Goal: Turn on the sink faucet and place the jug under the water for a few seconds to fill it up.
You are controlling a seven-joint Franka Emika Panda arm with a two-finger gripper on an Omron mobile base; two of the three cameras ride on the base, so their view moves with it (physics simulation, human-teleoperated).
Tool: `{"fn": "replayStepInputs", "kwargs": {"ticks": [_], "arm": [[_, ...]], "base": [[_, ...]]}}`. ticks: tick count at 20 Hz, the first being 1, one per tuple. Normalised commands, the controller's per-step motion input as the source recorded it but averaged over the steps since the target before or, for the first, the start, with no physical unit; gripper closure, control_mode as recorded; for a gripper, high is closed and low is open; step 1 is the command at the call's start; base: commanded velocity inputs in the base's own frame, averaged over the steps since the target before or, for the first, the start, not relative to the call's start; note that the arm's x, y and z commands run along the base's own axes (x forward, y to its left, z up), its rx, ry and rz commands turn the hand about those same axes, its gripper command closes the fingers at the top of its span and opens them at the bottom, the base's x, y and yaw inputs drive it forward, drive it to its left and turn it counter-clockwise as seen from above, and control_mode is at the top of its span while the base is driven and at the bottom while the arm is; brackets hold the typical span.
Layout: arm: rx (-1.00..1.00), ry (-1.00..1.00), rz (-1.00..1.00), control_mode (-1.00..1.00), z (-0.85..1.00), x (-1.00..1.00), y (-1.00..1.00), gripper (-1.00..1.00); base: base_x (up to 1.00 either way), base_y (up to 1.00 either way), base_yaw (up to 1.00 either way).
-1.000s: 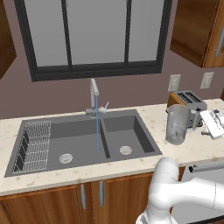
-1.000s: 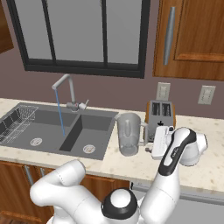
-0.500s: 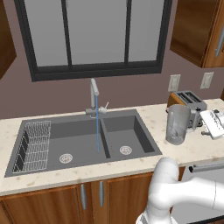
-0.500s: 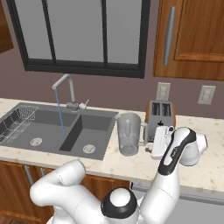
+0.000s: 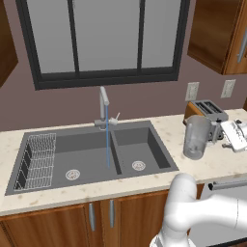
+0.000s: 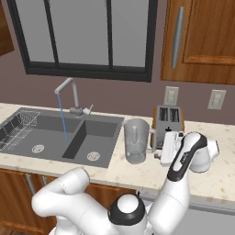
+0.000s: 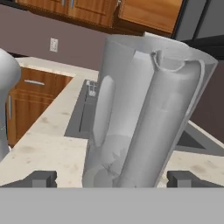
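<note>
in the left base view the faucet (image 5: pixel 103 107) is already running: a thin blue stream of water (image 5: pixel 107 140) drops from its spout into the sink (image 5: pixel 159 144), close to the divider between the two basins. the jug (image 5: pixel 196 137) stands upright on the bench (image 5: pixel 212 164) to the right of the sink, just in front of the toaster (image 5: pixel 206 111), and well apart from the stream. the hand (image 5: pixel 235 135) sits just beside the jug on its right. in the right base view the same layout shows from the other side: the jug (image 6: pixel 137 140) rests on the bench between the sink (image 6: pixel 103 126) and the hand (image 6: pixel 168 148), which has come in level with the jug's handle side. in the hand view the jug (image 7: pixel 144 113) looms very close, its handle facing the camera, and the two fingertips (image 7: pixel 40 178) stand wide apart on either side of its base, so the hand is spread and grips nothing yet. by my reading, turning on the faucet is done; closing on the jug, carrying it under the water, and holding it there to fill are all left.
</note>
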Motion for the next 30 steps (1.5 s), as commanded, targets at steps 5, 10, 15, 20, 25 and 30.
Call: {"fn": "replayStepInputs", "kwargs": {"ticks": [5, 10, 15, 20, 25, 30], "arm": [[0.0, 0.02, 0.0, -1.0, 0.0, 0.15, -0.08, -1.0], [0.0, 0.02, 0.0, -1.0, 0.0, 0.03, 0.0, -1.0], [0.0, 0.0, 0.0, -1.0, 0.0, -0.12, 0.15, -1.0], [0.0, 0.0, 0.0, -1.0, 0.0, -0.26, 0.3, -1.0], [0.0, 0.04, 0.0, -1.0, 0.0, -0.08, 0.45, -1.0], [0.0, 0.07, 0.0, -1.0, 0.02, -0.01, 0.44, -1.0]], "base": [[0.0, 0.0, 0.0], [0.0, 0.0, 0.0], [0.0, 0.0, 0.0], [0.0, 0.0, 0.0], [0.0, 0.0, 0.0], [0.0, 0.0, 0.0]]}}
